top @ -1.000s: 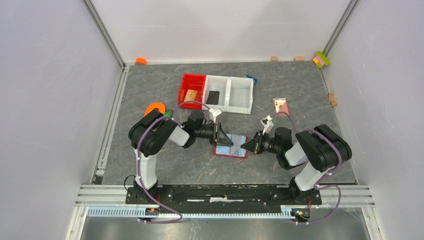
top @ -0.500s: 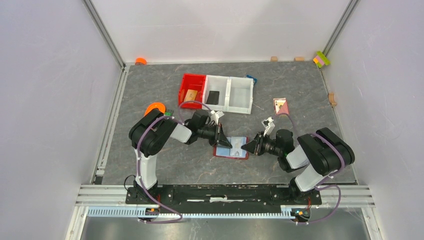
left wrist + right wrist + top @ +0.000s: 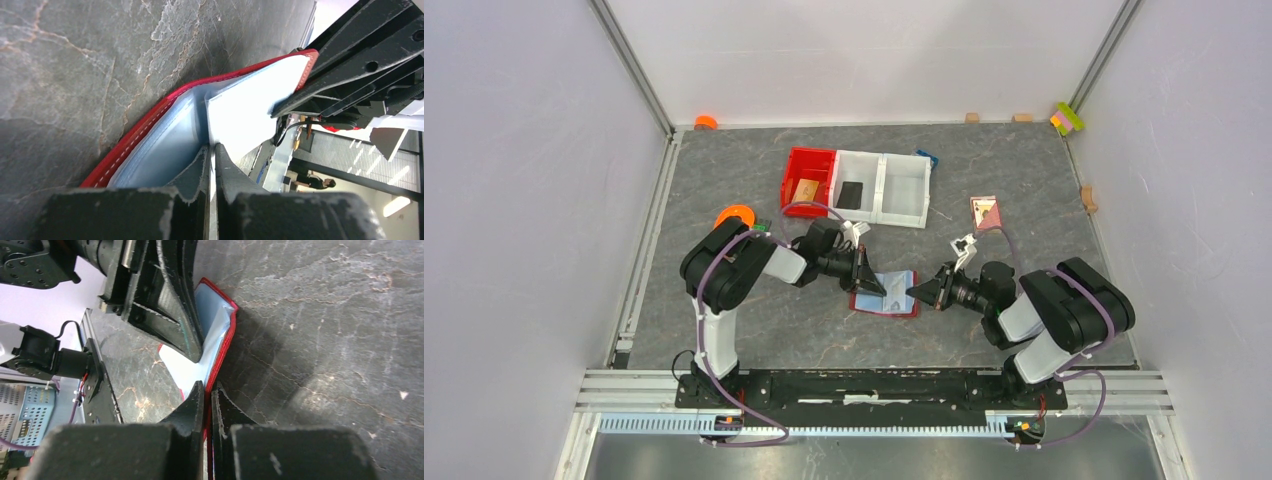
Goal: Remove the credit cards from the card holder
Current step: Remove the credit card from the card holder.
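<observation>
Two sets of fingers meet at the card holder point(image 3: 890, 304), which lies open on the grey surface point(image 3: 754, 330) just below the middle of the overhead frame.

Starting at the left, an orange ring point(image 3: 734, 214) sits on the surface beside the left arm. Up and to the right, the red bin point(image 3: 809, 158) holds the tan-orange card point(image 3: 805, 190). In the white bin point(image 3: 856, 162) touching its right side lies the black card point(image 3: 851, 194). Both cards are out, well apart from the holder.

Below the bins, the left fingers point(image 3: 866, 272) slant down onto the holder's left half. The left wrist view shows them closed tip to tip against the pale blue lining point(image 3: 165, 145). Whether they nip a layer of it, I cannot tell.

At the holder's right edge, the right fingers point(image 3: 926, 290) are clamped on the red rim. In the right wrist view that red edge shows squeezed between them.

Farther right, a pink-and-white patterned card point(image 3: 985, 212) lies flat on the surface, above the right arm and well apart from the holder.
</observation>
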